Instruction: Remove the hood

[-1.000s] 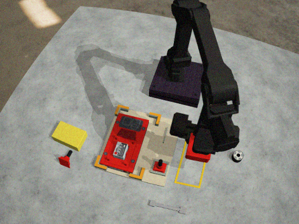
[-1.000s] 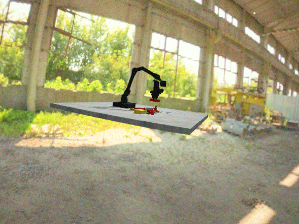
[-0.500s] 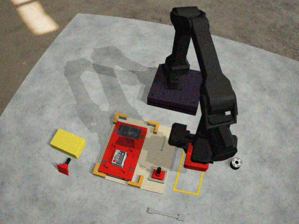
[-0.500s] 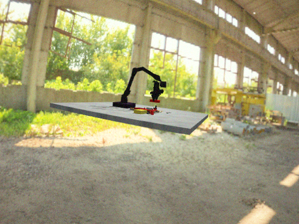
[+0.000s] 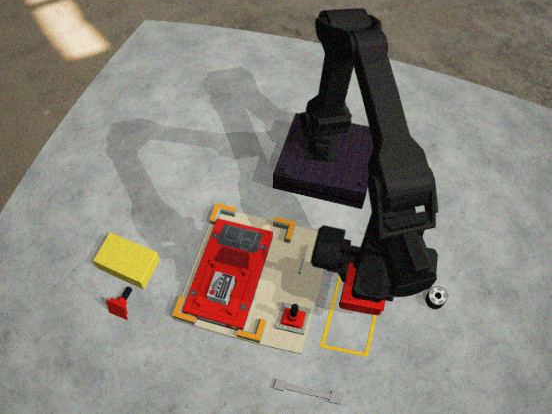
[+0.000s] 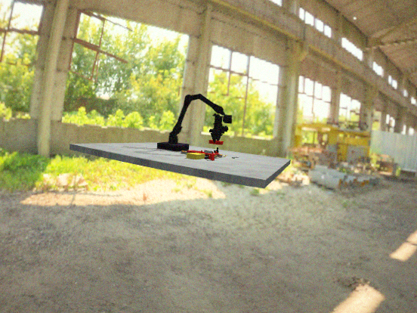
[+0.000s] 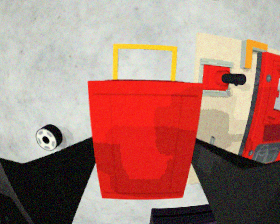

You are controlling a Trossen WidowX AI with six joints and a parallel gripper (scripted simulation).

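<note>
My gripper (image 5: 367, 279) (image 6: 216, 140) (image 7: 144, 142) is shut on the red hood (image 5: 362, 305) (image 6: 216, 142) (image 7: 145, 117), a flat panel held roughly level by its sides. The exterior view shows it clearly above the table. In the top view it covers the upper part of the marked area, a yellow outline (image 5: 348, 351) (image 7: 145, 47). In the wrist view the outline's far end shows beyond the hood. The red toy car (image 5: 200, 287) (image 7: 262, 100) lies to the left in the top view, with its grey engine exposed. The arm hides part of the hood.
A beige board (image 5: 282, 342) (image 7: 215, 45) under the car has orange corner brackets and bears a red piece with a black peg (image 5: 294, 317). A wheel (image 5: 437, 297) (image 7: 48, 139) lies right of the outline. A yellow block (image 5: 125, 259), another red pegged piece (image 5: 118, 307) and a grey bar (image 5: 306, 390) lie around.
</note>
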